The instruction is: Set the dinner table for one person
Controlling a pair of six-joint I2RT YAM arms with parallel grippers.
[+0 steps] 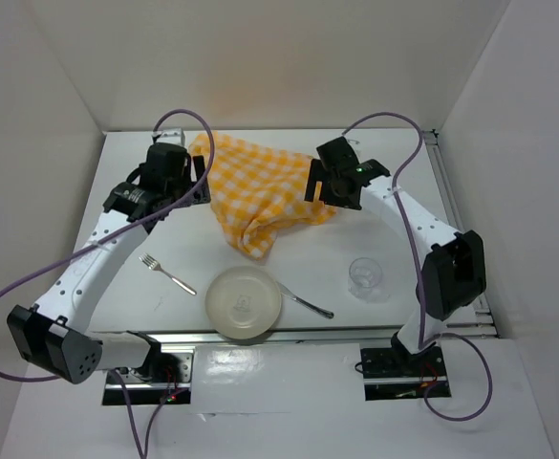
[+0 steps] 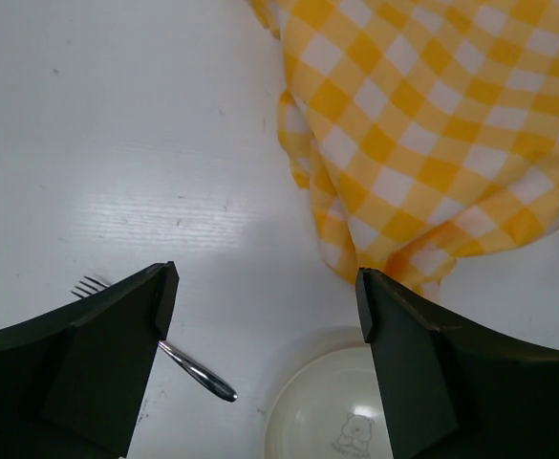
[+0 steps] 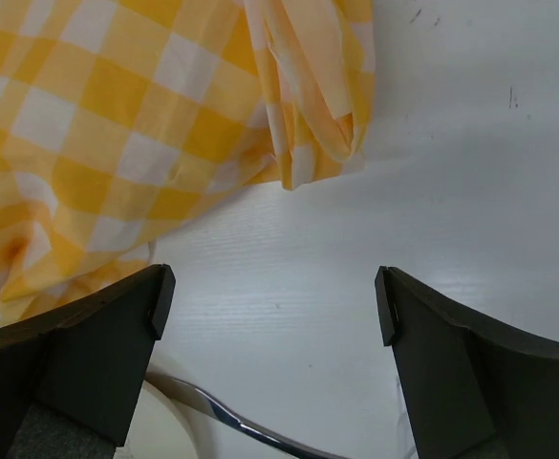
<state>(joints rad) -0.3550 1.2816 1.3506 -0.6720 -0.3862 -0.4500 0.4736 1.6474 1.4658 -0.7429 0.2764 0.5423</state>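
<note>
The dinner table (image 1: 145, 220) is a white top carrying a crumpled yellow-and-white checked cloth (image 1: 260, 191) at the back middle. Nearer the front lie a fork (image 1: 167, 274), a cream plate (image 1: 245, 303), a silver utensil (image 1: 308, 305) leaning on the plate's right rim, and a clear glass (image 1: 365, 275). My left gripper (image 1: 195, 186) hovers open by the cloth's left edge, empty. In the left wrist view the left gripper (image 2: 265, 287) is above bare table, with the cloth (image 2: 432, 124), fork (image 2: 198, 373) and plate (image 2: 327, 421) around. My right gripper (image 1: 315, 182) stands open and empty over the cloth's right edge. In the right wrist view the right gripper (image 3: 273, 287) frames bare table below the cloth (image 3: 117, 124).
White walls enclose the table on the left, back and right. A metal rail (image 1: 461, 229) runs along the right edge and another (image 1: 289, 337) along the front. The silver utensil (image 3: 250, 426) shows at the bottom of the right wrist view.
</note>
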